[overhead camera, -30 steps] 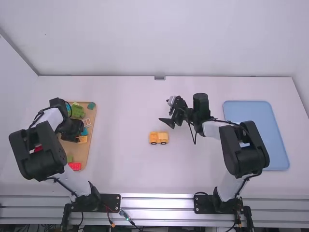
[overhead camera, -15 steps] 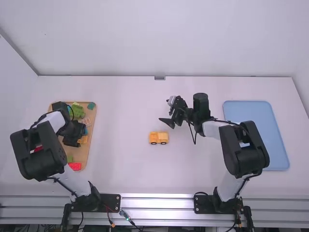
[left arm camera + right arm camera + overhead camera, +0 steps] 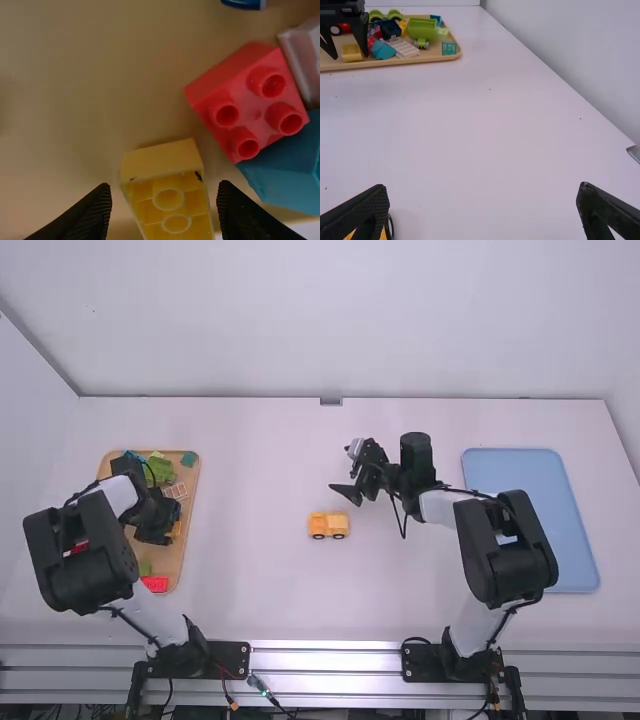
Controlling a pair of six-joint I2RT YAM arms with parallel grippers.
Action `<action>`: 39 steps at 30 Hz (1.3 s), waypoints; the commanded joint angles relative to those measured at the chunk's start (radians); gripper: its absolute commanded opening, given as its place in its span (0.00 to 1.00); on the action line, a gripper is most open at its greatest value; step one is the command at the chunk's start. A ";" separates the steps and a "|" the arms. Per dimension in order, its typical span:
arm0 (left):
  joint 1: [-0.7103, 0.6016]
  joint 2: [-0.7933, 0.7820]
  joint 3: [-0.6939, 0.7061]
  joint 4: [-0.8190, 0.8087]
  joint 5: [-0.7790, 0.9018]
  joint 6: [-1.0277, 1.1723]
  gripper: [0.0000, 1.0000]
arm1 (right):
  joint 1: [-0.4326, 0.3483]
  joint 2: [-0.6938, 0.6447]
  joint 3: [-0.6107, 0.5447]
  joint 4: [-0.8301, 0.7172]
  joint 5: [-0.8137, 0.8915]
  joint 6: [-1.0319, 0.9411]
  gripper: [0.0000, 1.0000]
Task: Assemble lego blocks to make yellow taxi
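Left gripper (image 3: 166,536): over wooden tray (image 3: 188,545) at table's left; fingers parted either side of yellow block (image 3: 167,162), small gaps, no grip. Red block (image 3: 250,100) nearby. Yellow toy car (image 3: 328,525) mid-table. Right gripper (image 3: 345,470): just beyond car, fingers wide, empty.

The car (image 3: 328,526), part-built in orange-yellow, stands upright on the bare middle of the table (image 3: 250,570), well apart from the tray (image 3: 190,530). Two dark wheels with pale centres show along its near side, under the body. A loose yellow block (image 3: 162,162) lies on the tray, close to the long edge that faces the car. It has smooth sides and hollow round studs, two of them in plain sight, turned up. It sits near a red block (image 3: 255,100) and a teal one, touching neither.
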State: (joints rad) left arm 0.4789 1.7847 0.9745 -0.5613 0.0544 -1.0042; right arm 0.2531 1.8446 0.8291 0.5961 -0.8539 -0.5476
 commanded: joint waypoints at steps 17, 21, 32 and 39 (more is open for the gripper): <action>-0.094 -0.006 -0.033 0.045 -0.079 -0.065 0.58 | 0.005 -0.021 0.023 0.003 -0.005 0.010 0.99; -0.083 -0.006 -0.033 0.036 -0.084 -0.061 0.58 | 0.008 -0.021 0.023 0.003 -0.005 0.010 0.99; -0.093 -0.006 -0.034 0.032 -0.136 -0.063 0.53 | 0.010 -0.021 0.023 0.002 -0.005 0.010 0.99; -0.087 -0.006 -0.051 0.049 -0.149 -0.062 0.38 | 0.010 -0.021 0.023 0.001 -0.005 0.013 0.99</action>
State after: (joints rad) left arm 0.3927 1.7847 0.9436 -0.5079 -0.0795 -1.0634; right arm 0.2581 1.8446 0.8291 0.5987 -0.8539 -0.5419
